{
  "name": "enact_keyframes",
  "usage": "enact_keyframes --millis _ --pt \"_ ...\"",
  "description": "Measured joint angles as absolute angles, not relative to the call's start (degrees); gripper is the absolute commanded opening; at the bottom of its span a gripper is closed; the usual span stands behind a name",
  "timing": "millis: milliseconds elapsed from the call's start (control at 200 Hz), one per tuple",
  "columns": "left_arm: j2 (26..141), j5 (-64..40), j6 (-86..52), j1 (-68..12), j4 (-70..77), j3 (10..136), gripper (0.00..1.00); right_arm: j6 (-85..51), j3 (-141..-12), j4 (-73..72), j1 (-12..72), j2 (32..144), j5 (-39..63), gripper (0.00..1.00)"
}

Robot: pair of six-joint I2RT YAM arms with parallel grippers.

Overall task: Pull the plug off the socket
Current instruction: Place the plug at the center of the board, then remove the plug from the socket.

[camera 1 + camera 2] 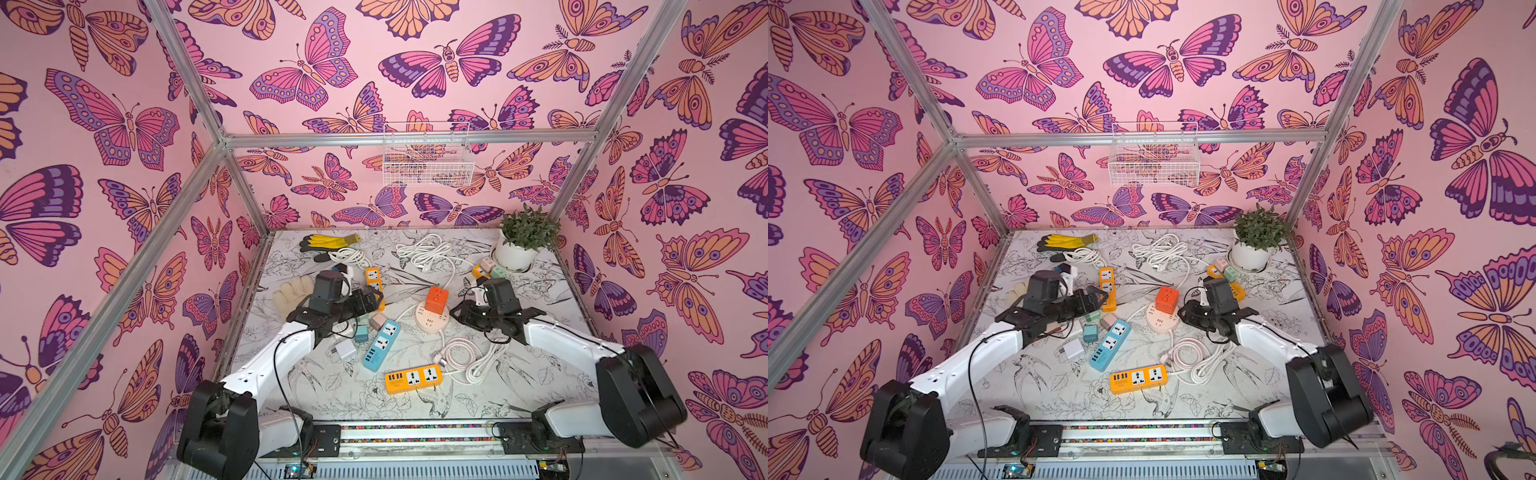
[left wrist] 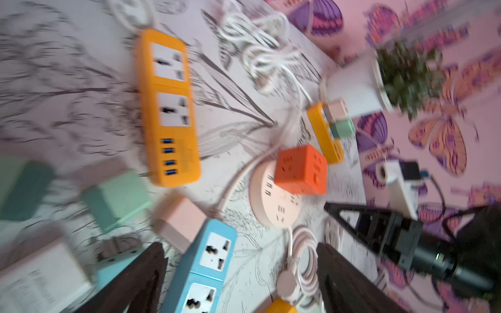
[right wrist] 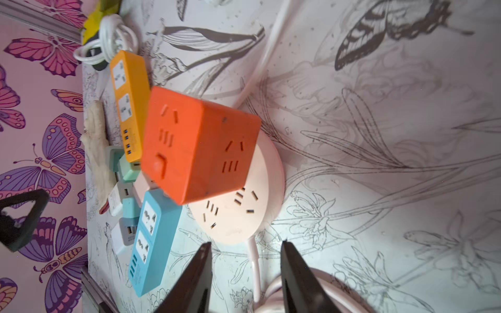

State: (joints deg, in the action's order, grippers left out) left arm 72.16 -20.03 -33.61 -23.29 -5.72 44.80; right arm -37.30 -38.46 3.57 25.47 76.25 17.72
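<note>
My left gripper (image 2: 241, 252) hangs wide open and empty over the blue power strip (image 2: 208, 260), while my right gripper (image 3: 246, 244), jaws partly apart and holding nothing, points at the round cream socket (image 3: 244, 219) just ahead, with the orange cube plug (image 3: 198, 143) seated on top.

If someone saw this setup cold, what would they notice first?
The pink butterfly walls all around grab the eye first. Next, the orange cube plug sitting on the round pale socket mid-table, with a blue power strip beside it. A potted plant stands in the far right corner.
</note>
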Motion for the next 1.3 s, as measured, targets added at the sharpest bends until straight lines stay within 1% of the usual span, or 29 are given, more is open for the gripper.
enact_keyframes --millis 70,160,235,345,451,616,761,971,1111,1302 --pt "74.2 -19.3 -29.8 -28.4 -5.1 45.8 0.91 -36.7 -35.2 2.1 25.0 71.0 17.7 0.47" --pt "78.6 -15.4 -24.9 -34.6 -6.9 49.6 0.93 -37.3 -30.5 -1.0 23.1 65.7 18.6 0.47" --pt "83.5 -11.0 -21.5 -38.5 -11.5 55.9 0.94 -38.1 -27.0 -3.2 20.9 62.8 19.3 0.48" --pt "91.1 -5.5 -17.9 -41.6 -17.7 66.3 0.95 -39.4 -23.4 -4.8 18.5 59.9 19.7 0.48" --pt "97.5 -2.4 -16.0 -43.4 -23.6 74.6 0.96 -40.6 -21.7 -5.9 16.8 58.8 20.5 0.48" --pt "105.7 0.5 -15.7 -45.5 -30.7 84.4 0.97 -41.4 -21.2 -7.1 15.8 58.5 21.3 0.48" --pt "112.3 1.8 -16.6 -46.8 -34.1 93.2 0.97 -41.8 -21.2 -7.6 15.8 58.4 21.8 0.48" --pt "119.9 4.7 -17.2 -48.0 -38.7 102.3 0.94 -42.0 -21.1 -7.6 15.6 57.5 22.1 0.48" --pt "124.4 7.0 -17.2 -48.2 -41.5 106.6 0.92 -42.0 -21.1 -7.6 15.4 57.2 22.1 0.48" --pt "127.7 7.8 -17.0 -48.2 -43.0 109.1 0.81 -42.0 -20.6 -7.7 15.4 57.3 22.2 0.48"
